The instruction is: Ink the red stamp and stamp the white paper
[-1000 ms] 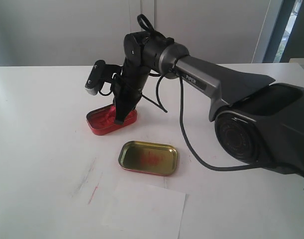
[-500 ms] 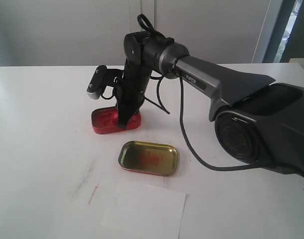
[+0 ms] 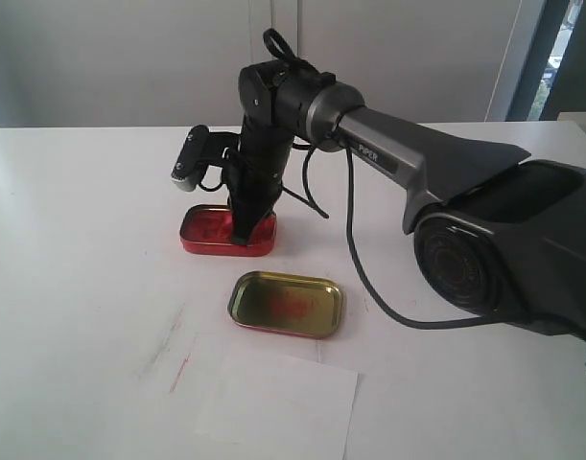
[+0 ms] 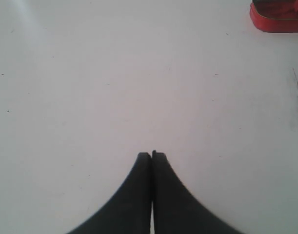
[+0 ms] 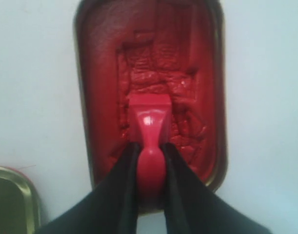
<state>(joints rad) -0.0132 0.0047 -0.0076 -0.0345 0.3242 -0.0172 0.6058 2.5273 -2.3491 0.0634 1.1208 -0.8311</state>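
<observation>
White desk (image 3: 72,316) filled the scene, under pale wall panels (image 3: 129,57) at the back. At the desk's near edge, a little right of its middle, lay the white paper (image 3: 278,407), flat and bare, its nearest part cut off by the frame. Just beside the paper's left edge, faint red streaks (image 3: 180,372) marked the desk. Beyond the paper, close to its far edge but apart from it, a round-cornered rectangular lid (image 3: 286,305) lay open side up, gold inside with a red smear in the middle. Farther back and slightly left sat a red tin (image 3: 216,235), filled with red paste (image 5: 153,73) that was rutted and creased. The red stamp (image 5: 149,126) stood in that tin, block end down on the paste, its narrow handle pinched between the right fingers (image 5: 129,161). Those dark fingers pointed almost straight down from the right arm (image 3: 398,158), which reached in from the desk's right side, a small camera (image 3: 188,158) jutting from its wrist. The left fingers (image 4: 148,163) were pressed together, gripping nothing, over bare desk well apart from the tin, which showed only as a red corner in the left wrist view.
</observation>
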